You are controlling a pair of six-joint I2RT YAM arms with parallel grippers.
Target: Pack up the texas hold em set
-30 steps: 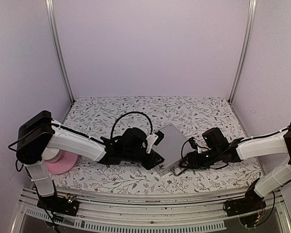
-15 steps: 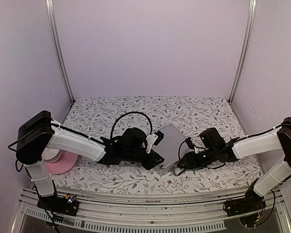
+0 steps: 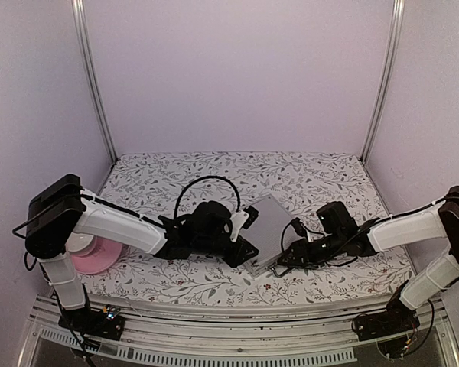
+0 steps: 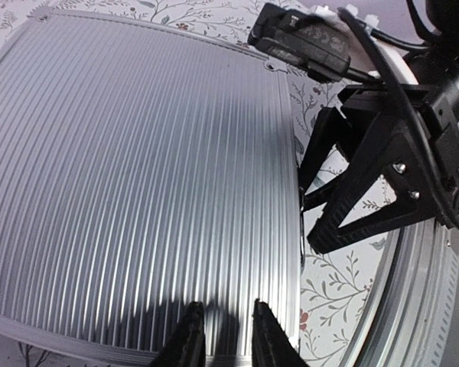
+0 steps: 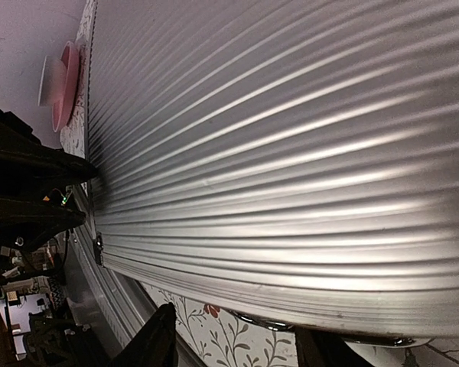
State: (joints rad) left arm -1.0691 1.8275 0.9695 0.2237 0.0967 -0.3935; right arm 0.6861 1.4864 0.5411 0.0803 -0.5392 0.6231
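The silver ribbed briefcase (image 3: 269,223) lies shut and flat on the floral table, between my two grippers. Cards and tokens are hidden. My left gripper (image 3: 245,248) is at the case's left near corner; in the left wrist view (image 4: 226,307) its fingers stand a little apart over the ribbed lid (image 4: 138,176), holding nothing. My right gripper (image 3: 287,258) is open at the case's near right edge. In the right wrist view (image 5: 237,330) its fingers spread wide on either side of the chrome handle (image 5: 275,324) under the case's edge (image 5: 291,191). It also shows in the left wrist view (image 4: 321,195).
A pink plate (image 3: 96,256) with a white bowl (image 3: 78,243) stands at the left near my left arm's base, and shows in the right wrist view (image 5: 61,84). The table's metal front rail (image 3: 229,313) runs just below the case.
My right gripper has moved left, closer against the case's near right edge. The left arm and the case have not visibly moved.
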